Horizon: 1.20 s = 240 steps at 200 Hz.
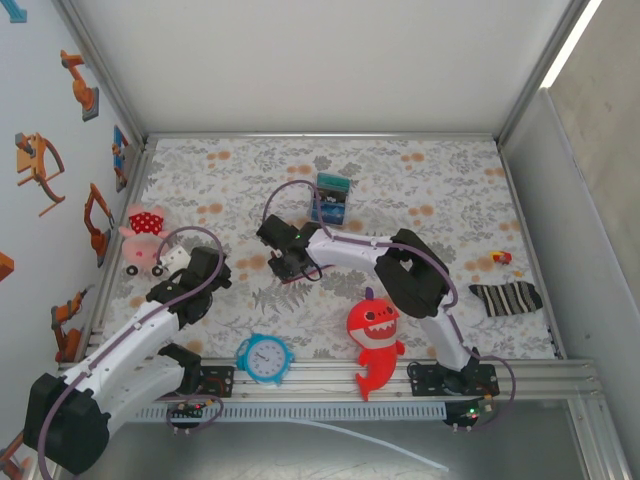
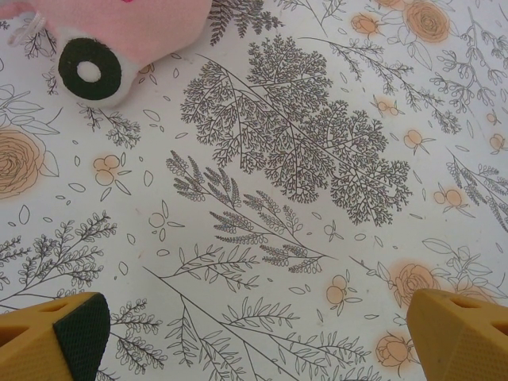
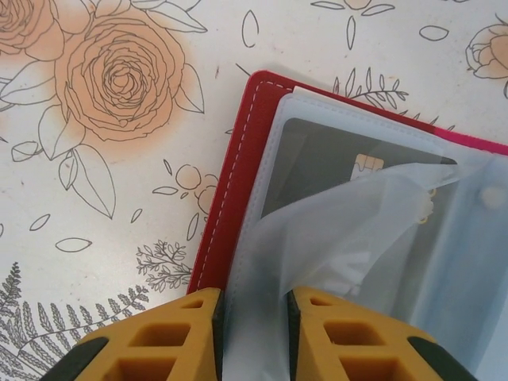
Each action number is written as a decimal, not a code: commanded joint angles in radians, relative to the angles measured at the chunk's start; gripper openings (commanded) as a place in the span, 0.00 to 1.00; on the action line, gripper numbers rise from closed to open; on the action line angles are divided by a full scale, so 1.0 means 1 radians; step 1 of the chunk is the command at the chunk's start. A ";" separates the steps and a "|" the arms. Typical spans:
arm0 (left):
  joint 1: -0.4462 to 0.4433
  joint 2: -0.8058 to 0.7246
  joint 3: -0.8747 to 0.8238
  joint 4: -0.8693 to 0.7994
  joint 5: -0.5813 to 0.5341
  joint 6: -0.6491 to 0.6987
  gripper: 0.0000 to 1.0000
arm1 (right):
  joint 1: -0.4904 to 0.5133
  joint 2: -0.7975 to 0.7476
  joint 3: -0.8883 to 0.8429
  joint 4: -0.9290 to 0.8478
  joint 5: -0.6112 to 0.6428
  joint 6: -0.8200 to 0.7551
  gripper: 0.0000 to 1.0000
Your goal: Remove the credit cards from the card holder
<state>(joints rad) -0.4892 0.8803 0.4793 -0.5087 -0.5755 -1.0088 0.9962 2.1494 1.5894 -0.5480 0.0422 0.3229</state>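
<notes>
Right wrist view: my right gripper (image 3: pixel 254 298) has its fingers nearly together, clamped on the clear sleeve (image 3: pixel 373 238) of the red holder (image 3: pixel 230 190). The holder lies open on the counter (image 3: pixel 95 238). I see a dark card (image 3: pixel 325 159) with a chip tucked inside that sleeve. In the top view that gripper sits near the counter's middle, a little toward the left edge. My left gripper (image 2: pixel 254 341) hangs spread wide over bare counter, beside a pink toy (image 2: pixel 135 24) near the left edge.
</notes>
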 commanded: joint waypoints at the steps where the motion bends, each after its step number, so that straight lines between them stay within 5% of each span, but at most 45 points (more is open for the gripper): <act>1: 0.007 -0.006 0.015 -0.007 0.003 0.022 0.97 | -0.012 -0.009 -0.034 -0.030 -0.013 0.007 0.23; 29: 0.008 -0.001 0.020 -0.005 0.004 0.027 0.97 | -0.012 -0.032 -0.033 -0.030 -0.015 0.011 0.23; 108: 0.008 -0.004 0.028 -0.004 0.010 0.046 0.97 | -0.013 -0.118 -0.032 -0.050 0.014 0.018 0.50; 240: 0.010 0.019 0.031 0.016 0.035 0.057 0.97 | -0.014 -0.024 -0.041 -0.069 0.016 0.015 0.56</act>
<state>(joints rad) -0.4889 0.8936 0.4824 -0.4999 -0.5495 -0.9714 0.9886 2.0933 1.5566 -0.5907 0.0429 0.3336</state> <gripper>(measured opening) 0.970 0.551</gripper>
